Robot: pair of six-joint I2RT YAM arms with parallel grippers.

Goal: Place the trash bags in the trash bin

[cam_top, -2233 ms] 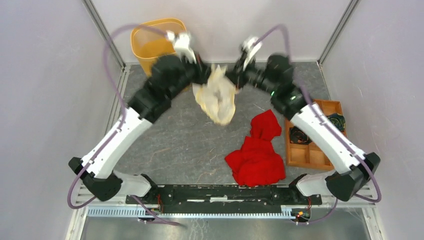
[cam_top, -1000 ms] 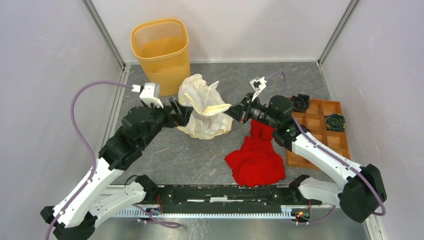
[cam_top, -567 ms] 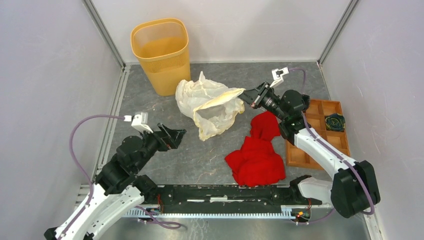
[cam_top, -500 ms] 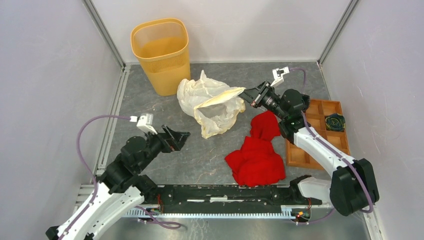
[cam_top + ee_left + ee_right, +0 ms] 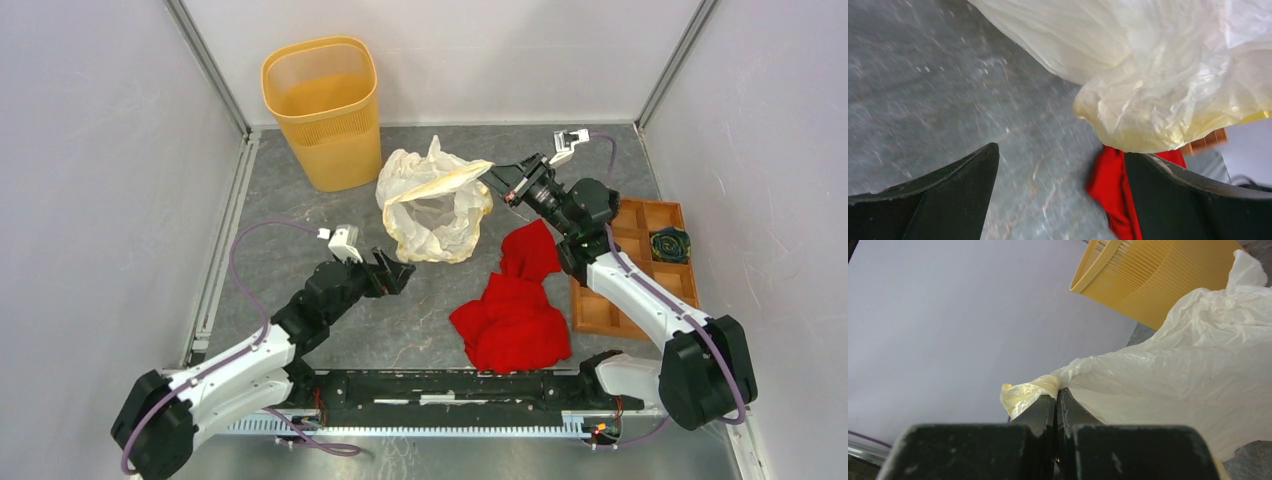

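Observation:
The cream-white trash bag [image 5: 435, 205] hangs crumpled over the middle of the table, its lower part on the grey surface. My right gripper [image 5: 497, 178] is shut on a bunched corner of it, raised at the bag's right side; in the right wrist view the film [image 5: 1173, 385] bulges out past the gripper [image 5: 1055, 395]. The yellow-orange trash bin [image 5: 335, 150] stands upright at the back left, apart from the bag, and its ribbed wall [image 5: 1148, 280] shows behind the film. My left gripper [image 5: 400, 272] is open and empty, low, just in front of the bag [image 5: 1148, 65].
A red cloth heap [image 5: 512, 310] lies right of centre, near the front, and shows under the bag in the left wrist view [image 5: 1113, 190]. A brown wooden compartment tray [image 5: 625, 300] holding dark items sits at the right edge. Walls close in on three sides.
The right gripper has drawn the bag slightly rightward and down. The left gripper pulled away from the bag toward the front, then swung right to just in front of it, having opened.

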